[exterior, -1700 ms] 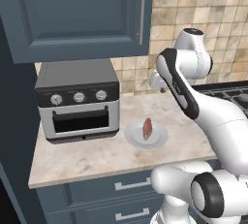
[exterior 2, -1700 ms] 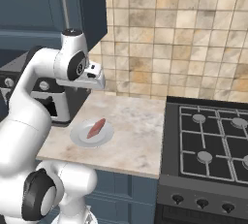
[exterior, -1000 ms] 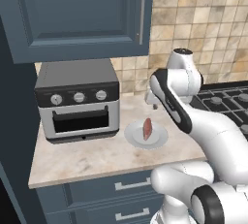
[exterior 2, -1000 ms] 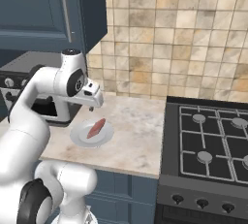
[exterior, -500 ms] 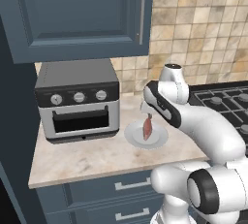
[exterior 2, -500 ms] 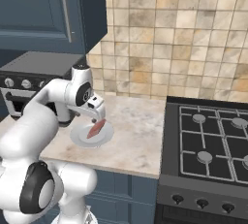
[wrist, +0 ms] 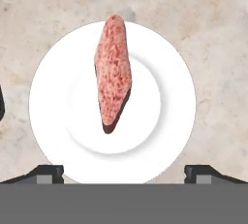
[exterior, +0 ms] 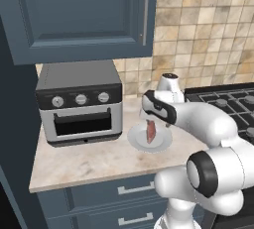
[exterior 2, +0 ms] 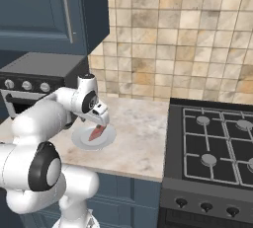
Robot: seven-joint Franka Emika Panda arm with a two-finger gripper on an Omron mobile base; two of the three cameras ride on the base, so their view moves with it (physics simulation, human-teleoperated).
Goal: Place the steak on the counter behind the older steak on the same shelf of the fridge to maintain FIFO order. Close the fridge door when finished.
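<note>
- We see the steak (wrist: 113, 71), a long, flat, pinkish-red slab with a mottled, grainy surface and a darker lower edge, tapering to rounded points at both ends.
- It lies on a round, smooth white plate (wrist: 53, 106) with a shallow sunken centre, set a little off that centre; in the hand view one tip of the meat reaches the plate's rim.
- The plate rests on the table (exterior: 94, 161), a beige marbled stone slab with a blotchy matt surface, above blue-grey drawer fronts (exterior: 99, 196) with slim silver handles.
- The claw (wrist: 123, 172) hangs right above the plate with its two dark, blocky fingertips (wrist: 46, 172) spread wide, one near each side of the plate's rim, apart from the steak and holding nothing.
- In the left base view the glossy white arm curves over the table and its claw (exterior: 151, 124) hovers just over the steak (exterior: 150, 133).
- A boxy toaster oven (exterior: 79, 101) in dark grey and silver, with three round knobs and a bar handle, stands on the table beside the plate.
- Behind runs a wall of square tan stone tiles (exterior 2: 163, 39), above hangs a blue-grey panelled cabinet (exterior: 79, 15), and a black gas stove (exterior 2: 217, 143) with round burners adjoins the table.
</note>
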